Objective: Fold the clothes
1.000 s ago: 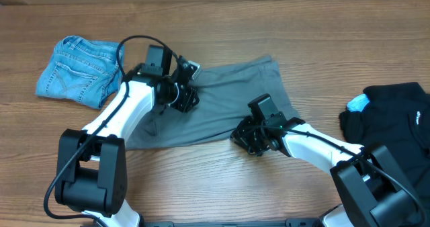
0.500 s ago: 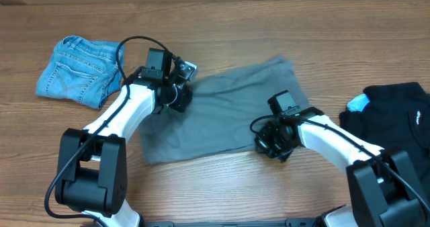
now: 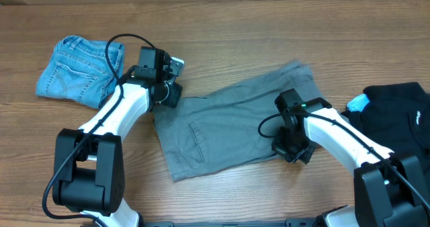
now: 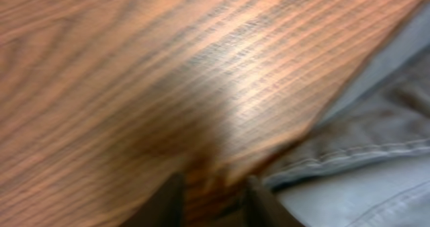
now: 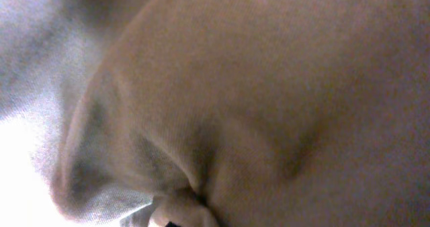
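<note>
On the far left of the wooden table we note crumpled light-blue denim shorts. Just right of them the left gripper sits at the far left corner of the plain grey woven shorts. In its wrist view its fingers stand apart with bare wood grain between them and nothing held. The grey shorts lie spread flat at the table's centre, with the slit pocket towards their near left. At their near right edge the right gripper is clamped on the cloth, which bunches to a pinch in its wrist view. A black garment lies heaped at the far right, apart from the grey shorts.
</note>
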Robot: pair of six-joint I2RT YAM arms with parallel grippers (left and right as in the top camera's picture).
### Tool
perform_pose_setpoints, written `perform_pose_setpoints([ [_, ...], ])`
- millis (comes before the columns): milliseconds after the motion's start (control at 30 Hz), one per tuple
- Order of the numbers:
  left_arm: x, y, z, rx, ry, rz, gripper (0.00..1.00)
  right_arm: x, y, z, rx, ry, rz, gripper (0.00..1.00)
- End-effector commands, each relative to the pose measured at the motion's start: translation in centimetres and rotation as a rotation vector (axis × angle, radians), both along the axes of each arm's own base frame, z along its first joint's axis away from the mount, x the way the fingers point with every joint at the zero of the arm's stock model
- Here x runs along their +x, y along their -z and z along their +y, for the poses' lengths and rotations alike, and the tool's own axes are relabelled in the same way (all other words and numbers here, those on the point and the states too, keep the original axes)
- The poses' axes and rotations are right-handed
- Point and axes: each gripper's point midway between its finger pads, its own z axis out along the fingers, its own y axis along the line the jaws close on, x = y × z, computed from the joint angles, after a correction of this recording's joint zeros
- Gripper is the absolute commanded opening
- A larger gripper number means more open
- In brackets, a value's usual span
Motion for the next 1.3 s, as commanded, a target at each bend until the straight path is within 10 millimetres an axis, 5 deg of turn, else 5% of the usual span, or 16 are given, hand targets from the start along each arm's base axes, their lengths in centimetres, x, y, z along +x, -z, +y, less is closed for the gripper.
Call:
perform_pose_setpoints([
  [0, -1.5, 0.0, -2.7, -0.133, 0.106, 0.050, 0.50, 1.2, -0.6, -0.5, -0.021, -0.018, -0.061, 0.04],
  [133, -2.8, -0.4, -4.5, -0.202, 0.252, 0.057, 0.71, 1.5, -0.6, -0.4, -0.017, -0.018, -0.072, 0.04],
  [333, -2.9, 1.2, -3.5, -0.066, 0.264, 0.065, 0.67, 1.7, -0.6, -0.4, -0.015, -0.018, -0.079, 0.04],
  [433, -3.0, 2.3, -3.5, -0.063, 0.263, 0.092, 0.45, 1.7, -0.6, -0.4, -0.015, -0.018, -0.078, 0.04],
  [500, -3.3, 3.2, -3.4, -0.060, 0.262, 0.118, 0.20, 1.7, -0.6, -0.4, -0.015, -0.018, -0.079, 0.04],
  [600, -3.2, 3.5, -2.9, -0.043, 0.245, 0.124, 0.04, 1.6, -0.6, -0.4, -0.016, -0.018, -0.075, 0.04],
  [933, 0.7, 1.7, 5.0, -0.023, -0.110, 0.089, 0.04, -1.3, -0.6, -2.7, -0.123, -0.020, 0.029, 0.04],
  [1067, 0.7, 1.6, 5.0, -0.060, -0.111, 0.096, 0.05, -1.0, -0.5, -2.7, -0.121, -0.040, 0.015, 0.04],
  [1200, 1.0, 0.4, 3.8, -0.117, -0.085, 0.092, 0.38, -0.5, -0.4, -2.5, -0.100, -0.103, 0.000, 0.11],
  [1267, 1.4, -0.9, 3.4, -0.143, -0.074, 0.083, 0.46, -1.1, -0.7, -2.9, -0.109, -0.118, 0.029, 0.11],
])
